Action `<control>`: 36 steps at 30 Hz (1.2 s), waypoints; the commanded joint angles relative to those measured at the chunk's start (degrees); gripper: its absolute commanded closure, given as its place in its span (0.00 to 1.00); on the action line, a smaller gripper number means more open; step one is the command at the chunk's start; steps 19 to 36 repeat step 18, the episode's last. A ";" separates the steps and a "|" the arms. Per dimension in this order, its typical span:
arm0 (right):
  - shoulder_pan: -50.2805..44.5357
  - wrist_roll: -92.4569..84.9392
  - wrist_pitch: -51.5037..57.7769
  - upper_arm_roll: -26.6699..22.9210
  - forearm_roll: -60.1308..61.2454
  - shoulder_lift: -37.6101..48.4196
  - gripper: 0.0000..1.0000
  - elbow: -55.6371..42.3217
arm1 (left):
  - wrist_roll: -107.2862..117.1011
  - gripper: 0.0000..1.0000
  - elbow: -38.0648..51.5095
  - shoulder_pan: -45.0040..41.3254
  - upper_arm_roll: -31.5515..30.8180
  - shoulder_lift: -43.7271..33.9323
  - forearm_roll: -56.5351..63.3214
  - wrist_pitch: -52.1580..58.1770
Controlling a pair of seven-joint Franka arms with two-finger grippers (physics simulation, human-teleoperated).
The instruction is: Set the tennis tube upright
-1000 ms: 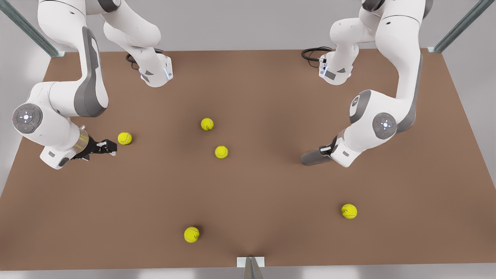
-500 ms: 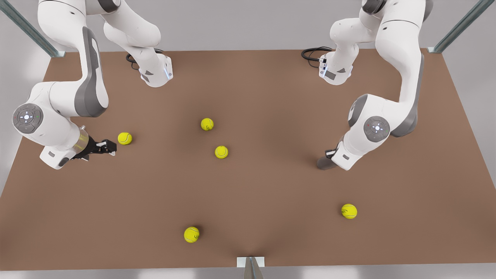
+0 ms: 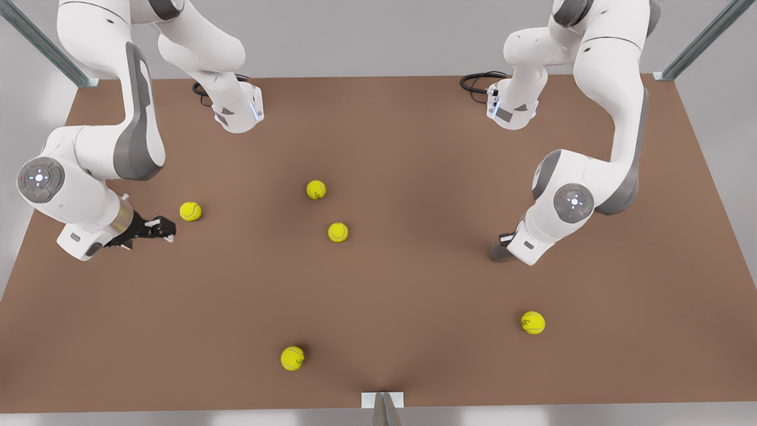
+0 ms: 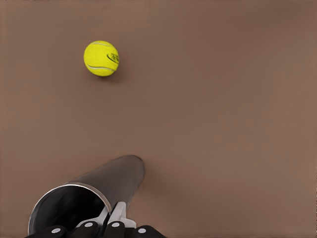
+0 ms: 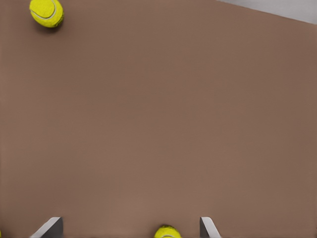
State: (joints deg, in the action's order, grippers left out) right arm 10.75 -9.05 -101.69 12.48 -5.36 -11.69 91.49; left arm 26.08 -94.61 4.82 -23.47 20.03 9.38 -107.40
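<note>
the left gripper (image 4: 111, 225) is clamping the tennis tube (image 4: 99, 191) near its shiny open rim, on the front view's right. the tube (image 3: 500, 253) is standing nearly upright on the brown table (image 3: 414, 148), mostly hidden under the wrist. the right gripper (image 3: 162, 228) is waiting on the front view's left, fingers (image 5: 49, 228) spread wide, beside a tennis ball (image 3: 190, 211). four more balls are lying scattered.

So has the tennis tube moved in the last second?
Yes. The tennis tube drew toward the front view's right, away from the central tennis ball, tipping up in the left gripper. The right gripper waits.
</note>
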 commanded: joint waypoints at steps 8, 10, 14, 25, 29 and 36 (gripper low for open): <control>-0.38 -0.88 -0.79 0.09 0.00 0.09 0.00 0.44 | -0.15 0.01 1.61 -0.16 0.00 -0.34 -1.56 2.01; -0.38 -0.88 -0.70 0.09 0.00 0.09 0.00 0.53 | -0.50 0.01 11.53 -0.16 -0.43 -2.18 -1.64 18.51; -0.38 -0.88 -0.70 0.09 0.00 0.09 0.00 0.61 | -15.97 0.01 16.66 5.55 -0.52 -15.02 -2.52 36.38; -0.38 -0.88 -0.70 0.09 0.00 0.00 0.00 0.61 | -21.07 0.01 2.59 10.04 -0.52 -25.48 -3.05 25.84; -0.38 -0.88 -0.70 0.09 0.00 0.00 0.00 0.61 | -21.07 0.01 2.59 10.04 -0.52 -25.48 -3.05 25.84; -0.38 -0.88 -0.70 0.09 0.00 0.00 0.00 0.61 | -21.07 0.01 2.59 10.04 -0.52 -25.48 -3.05 25.84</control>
